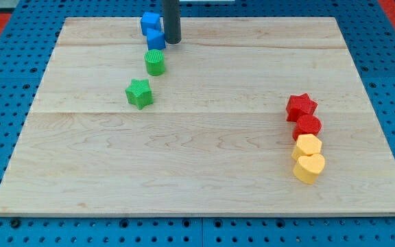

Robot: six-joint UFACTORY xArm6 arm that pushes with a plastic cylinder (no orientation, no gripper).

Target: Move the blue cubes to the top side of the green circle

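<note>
Two blue cubes sit near the view's top: one [149,22] higher up and one [156,39] just below it, touching it. The green circle [155,62] lies directly below the lower cube, very close to it. My tip [173,42] is right beside the lower blue cube, on its right side, and close to touching it. The rod rises out of the view's top.
A green star [139,93] lies below-left of the green circle. At the view's right stand a red star [301,107], a red circle [308,126], a yellow hexagon [308,146] and a yellow heart [309,167] in a column. The wooden board [197,158] rests on a blue pegboard.
</note>
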